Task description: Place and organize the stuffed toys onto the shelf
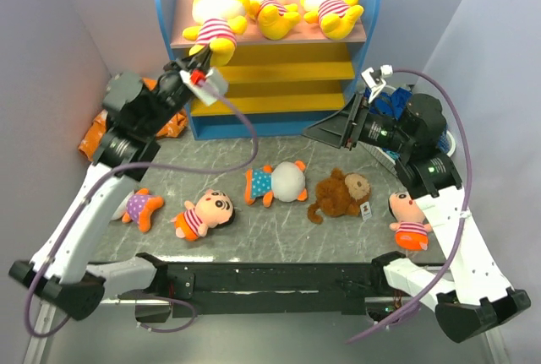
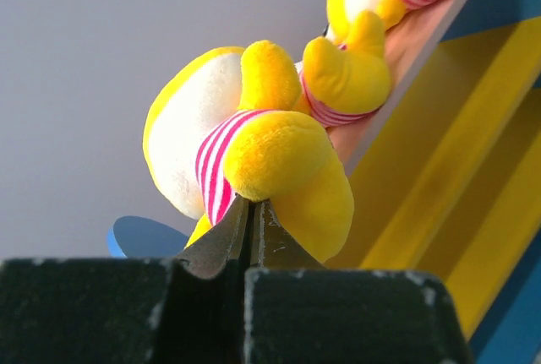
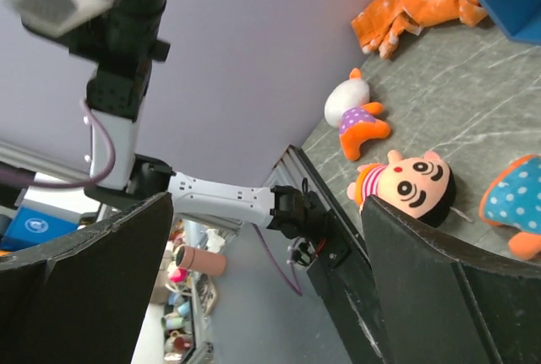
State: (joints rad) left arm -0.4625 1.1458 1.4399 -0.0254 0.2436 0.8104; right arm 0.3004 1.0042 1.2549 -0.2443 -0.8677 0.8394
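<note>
Nearest to the arm bases, five stuffed toys lay on the grey table (image 1: 279,229). At the far left was a small toy in a purple dotted shirt (image 1: 139,208), and just beside it a doll in a red-striped shirt (image 1: 203,214) lay on its back. In the middle a toy in a blue dotted shirt (image 1: 275,182) lay with its face down. The brown monkey (image 1: 340,193) lay to its right, close but apart from it. A second striped doll (image 1: 408,219) lay at the right, against the right arm.

Further back, the right hand (image 1: 338,127) was held high near the right side of the shelf (image 1: 370,9), released, with its fingers wide apart and nothing between them.

An orange-and-white cloth (image 1: 93,140) lay left of the shelf.

The left hand (image 1: 197,73) was raised to the pink top board (image 1: 279,41). It was clenched, and its fingertips (image 2: 251,212) pressed against the underside of the leftmost yellow toy (image 1: 215,9). I cannot tell if they pinched any plush. This toy hung partly over the front edge of the board. Two more yellow toys (image 1: 272,5) (image 1: 331,2) lay on the same board.
</note>
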